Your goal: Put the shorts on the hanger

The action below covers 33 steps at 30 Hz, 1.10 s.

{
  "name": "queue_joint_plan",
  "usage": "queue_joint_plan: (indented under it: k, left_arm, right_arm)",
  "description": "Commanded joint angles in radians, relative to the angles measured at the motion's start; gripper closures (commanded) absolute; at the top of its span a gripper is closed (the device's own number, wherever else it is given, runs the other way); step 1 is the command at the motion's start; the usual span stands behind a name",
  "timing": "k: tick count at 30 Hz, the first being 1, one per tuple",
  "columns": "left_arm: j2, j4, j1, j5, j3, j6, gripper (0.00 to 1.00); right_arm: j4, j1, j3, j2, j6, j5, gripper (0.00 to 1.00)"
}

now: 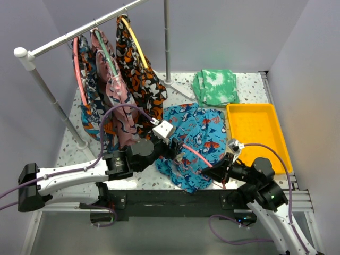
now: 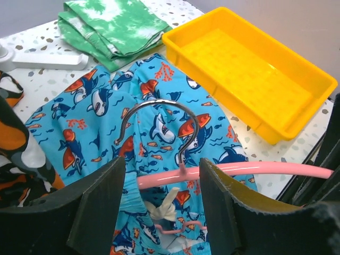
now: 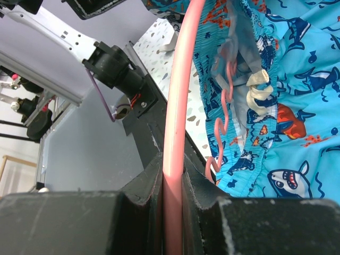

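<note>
Two tools meet just left of the yellow tray (image 1: 255, 108) in the overhead view, over the shorts (image 1: 197, 130) lying on the counter (image 1: 249, 82). Left wrist: the left tool (image 2: 162, 167) gapes astride the hook of the hanger (image 2: 255, 169). Right wrist: the right tool (image 3: 172, 175) clamps its arch. Lifted now, unheld fabric could slip off the notched bar.

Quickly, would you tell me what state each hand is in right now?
Left hand: open, straddling the thin coral-pink plastic hanger by its hook.
Right hand: closed on the hanger's arch.
</note>
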Motion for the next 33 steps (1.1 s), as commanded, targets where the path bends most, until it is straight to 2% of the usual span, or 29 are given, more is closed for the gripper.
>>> queue_joint_plan:
  k: [1,10,14,24,27,28,29,30,31,32,33]
  left_arm:
    - [0.041,0.095,0.019,0.06,0.053,0.013,0.38]
    - [0.104,0.148,0.042,0.075,0.047,0.03,0.38]
    - [0.113,0.223,0.066,0.133,0.018,0.031,0.38]
    - [0.165,0.241,0.082,0.204,0.002,-0.01,0.47]
    - [0.167,0.251,0.085,0.213,0.002,-0.013,0.61]
    - [0.168,0.25,0.085,0.218,0.007,-0.012,0.83]
    - [0.17,0.241,0.085,0.219,0.018,-0.004,0.93]
    - [0.171,0.231,0.085,0.216,0.021,-0.001,1.0]
    - [0.168,0.215,0.085,0.21,0.024,0.001,1.0]
    - [0.165,0.207,0.085,0.193,0.024,0.01,1.0]
    - [0.155,0.201,0.085,0.184,0.022,0.016,1.0]
  right_arm:
    - [0.054,-0.001,0.005,0.003,-0.015,0.011,1.0]
    - [0.068,-0.001,0.005,0.016,-0.012,0.01,1.0]
    - [0.065,-0.001,0.008,0.02,-0.014,0.008,1.0]
    - [0.054,-0.001,0.016,0.022,-0.028,0.018,1.0]
    - [0.056,-0.001,0.017,0.025,-0.026,0.016,1.0]
    - [0.056,-0.001,0.019,0.029,-0.028,0.016,1.0]
    - [0.054,-0.001,0.023,0.036,-0.026,0.021,1.0]
    - [0.043,-0.001,0.029,0.04,-0.023,0.039,1.0]
    - [0.034,-0.001,0.037,0.058,-0.02,0.051,1.0]
    - [0.02,-0.001,0.063,0.069,-0.019,0.073,0.94]
    - [-0.025,-0.001,0.081,0.078,-0.02,0.097,0.76]
